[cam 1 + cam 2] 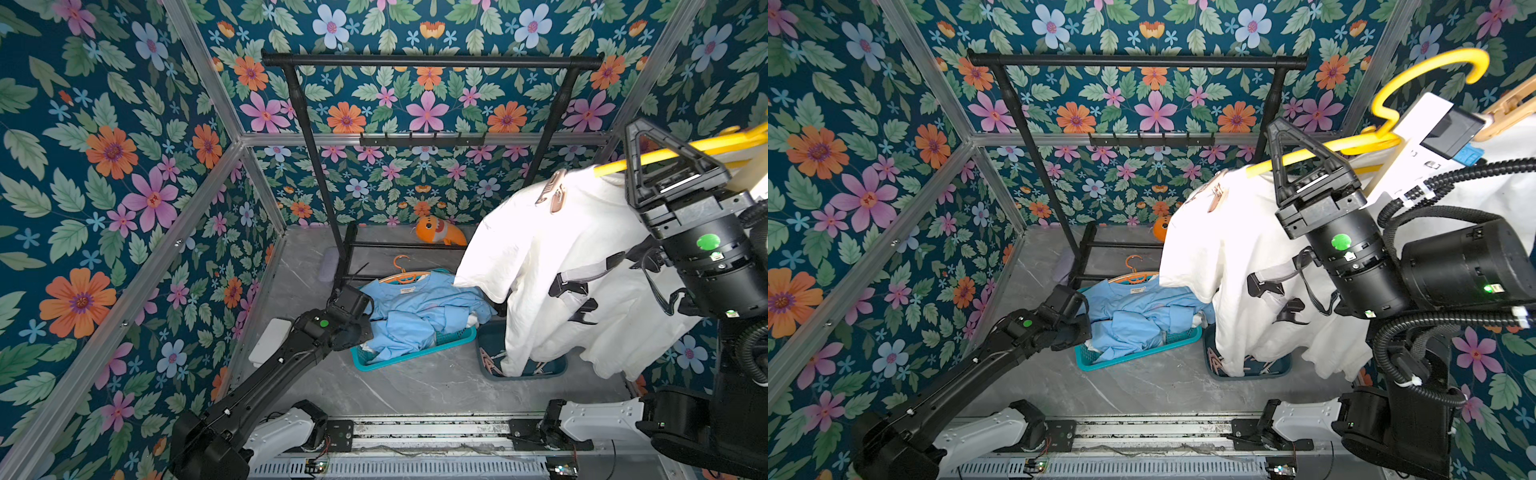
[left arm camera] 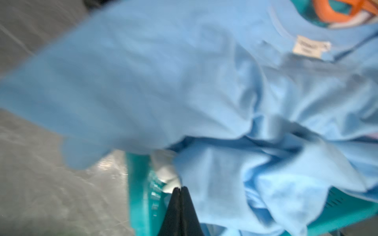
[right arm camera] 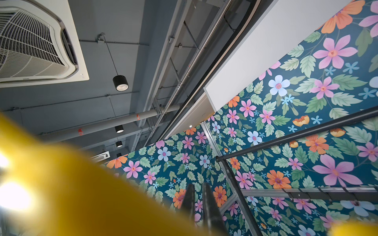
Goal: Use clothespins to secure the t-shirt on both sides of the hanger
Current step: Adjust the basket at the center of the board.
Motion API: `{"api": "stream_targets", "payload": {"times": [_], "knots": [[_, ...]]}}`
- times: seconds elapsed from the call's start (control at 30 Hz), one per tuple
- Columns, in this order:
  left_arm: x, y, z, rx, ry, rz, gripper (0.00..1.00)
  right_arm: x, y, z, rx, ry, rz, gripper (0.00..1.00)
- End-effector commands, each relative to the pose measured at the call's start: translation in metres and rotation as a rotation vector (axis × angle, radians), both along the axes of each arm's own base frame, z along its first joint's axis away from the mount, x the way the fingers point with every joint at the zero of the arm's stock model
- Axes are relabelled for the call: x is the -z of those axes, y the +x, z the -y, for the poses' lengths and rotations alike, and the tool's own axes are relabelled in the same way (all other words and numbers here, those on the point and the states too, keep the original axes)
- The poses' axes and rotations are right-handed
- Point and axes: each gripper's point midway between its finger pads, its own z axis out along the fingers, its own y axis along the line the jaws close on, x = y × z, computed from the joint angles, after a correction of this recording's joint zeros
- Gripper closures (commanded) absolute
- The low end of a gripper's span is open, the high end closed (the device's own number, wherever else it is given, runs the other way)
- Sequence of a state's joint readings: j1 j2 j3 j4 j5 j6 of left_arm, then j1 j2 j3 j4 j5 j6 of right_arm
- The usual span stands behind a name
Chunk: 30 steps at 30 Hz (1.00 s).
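- right gripper: clamped on the hanger, holding it up at 3 o'clock in both top views; right wrist view shows jaws almost together, yellow blur across their base.
- t-shirt: white, draped on the hanger, hem hanging down toward 5 o'clock over the bin.
- pink pin: sits on the shirt shoulder at 9 o'clock of the right gripper; looks clipped on.
- beige pin: at the far shoulder, 2 o'clock, cut by the frame edge; can't tell if it bites the cloth.
- spare pins: in the dark bin at 5 o'clock, mostly hidden by the hem.
- left gripper: jaws pressed together, low at 7 o'clock by the basket rim and the blue shirt; nothing seen between them, view blurred.
- Handling, judged: pins are light, stiff, sprung and smooth, so likely to squirt out of a loose pinch. Take one by the tail end, square across both legs, so squeezing opens the prongs.
- T-shirt is soft and limp and will slide on the smooth hanger. Pin through cloth and hanger arm together, near the shoulder end.
- Risk: the hem hides the bin, so reaching for pins is blind.
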State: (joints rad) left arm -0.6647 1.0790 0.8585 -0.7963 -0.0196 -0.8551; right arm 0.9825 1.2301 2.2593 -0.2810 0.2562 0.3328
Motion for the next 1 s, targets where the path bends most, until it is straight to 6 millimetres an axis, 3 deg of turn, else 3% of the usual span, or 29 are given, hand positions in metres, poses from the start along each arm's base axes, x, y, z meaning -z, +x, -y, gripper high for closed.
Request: {"api": "stream_targets", "payload": {"times": [0.0,0.23,0.43,0.73,0.83,0.9,0.97], "knots": [[0.019,-0.011,0.001,-0.101,-0.035,-0.067,1.0,-0.006,0.0,0.002,0.035,-0.005,0.038,1.0],[0.052,-0.04,-0.059,-0.294,0.163,-0.119,1.0,-0.005,0.002,-0.009,0.013,-0.021,0.044,1.0],[0.048,-0.044,-0.095,-0.386,0.338,-0.122,1.0,0.005,0.009,-0.035,-0.063,-0.037,0.015,1.0],[-0.028,-0.012,-0.151,-0.508,0.463,0.096,1.0,0.033,0.027,-0.07,-0.208,-0.012,-0.091,1.0],[-0.042,0.003,-0.153,-0.513,0.389,0.141,1.0,0.047,0.04,-0.079,-0.262,0.01,-0.152,1.0],[-0.062,0.016,-0.144,-0.46,0.342,0.2,1.0,0.052,0.044,-0.085,-0.264,0.001,-0.161,1.0],[-0.096,0.032,-0.129,-0.371,0.281,0.29,0.73,0.056,0.046,-0.088,-0.271,-0.001,-0.18,1.0]]}}
